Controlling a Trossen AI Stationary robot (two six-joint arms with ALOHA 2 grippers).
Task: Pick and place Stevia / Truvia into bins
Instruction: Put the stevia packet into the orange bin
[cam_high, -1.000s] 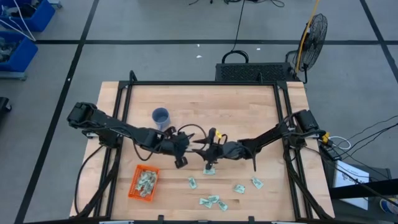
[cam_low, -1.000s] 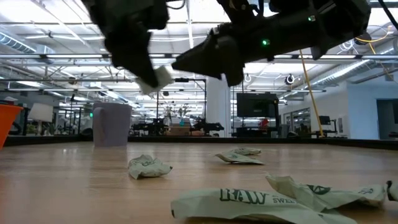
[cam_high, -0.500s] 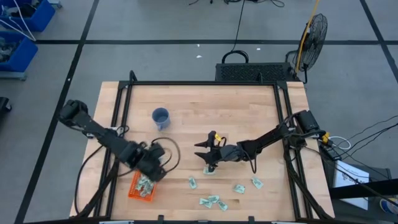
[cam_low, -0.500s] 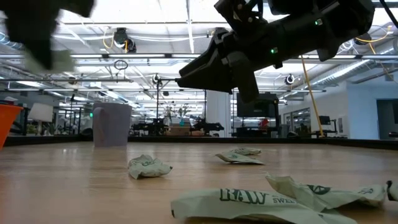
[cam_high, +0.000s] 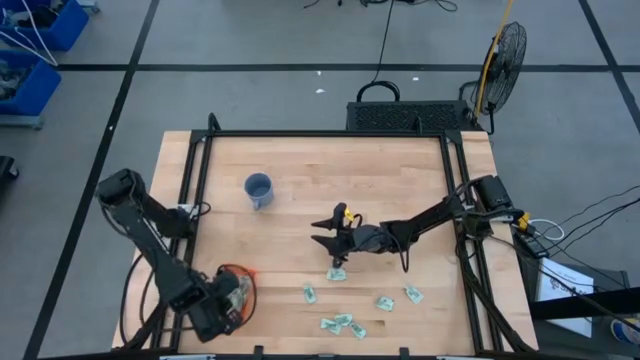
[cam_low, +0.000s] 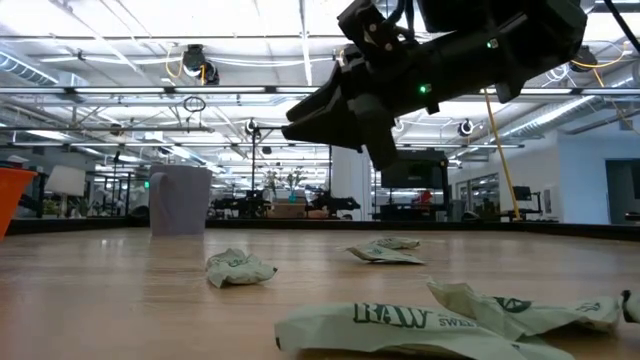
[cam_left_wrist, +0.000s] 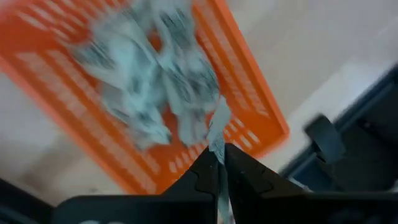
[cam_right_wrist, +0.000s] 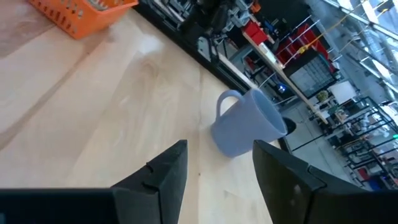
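Sachet (cam_left_wrist: 216, 127) pinched edge-on between left gripper (cam_left_wrist: 221, 163) fingers, directly over orange bin (cam_left_wrist: 249, 99) at table's front left. More sachets (cam_left_wrist: 152, 81) heaped inside bin (blurred). Loose sachets (cam_high: 345, 323) scattered on table (cam_high: 390, 180) front centre and right, well apart from bin. Right gripper (cam_high: 328, 232) hovering mid-table above one sachet (cam_high: 337, 274), fingers spread, holding nothing. Blue cup (cam_high: 258, 188) upright behind, toward left.

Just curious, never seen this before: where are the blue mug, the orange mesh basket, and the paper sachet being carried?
blue mug (cam_right_wrist: 244, 129), right wrist view, its side.
orange mesh basket (cam_left_wrist: 249, 99), left wrist view, its wall.
paper sachet (cam_left_wrist: 217, 127), left wrist view, its upper end.
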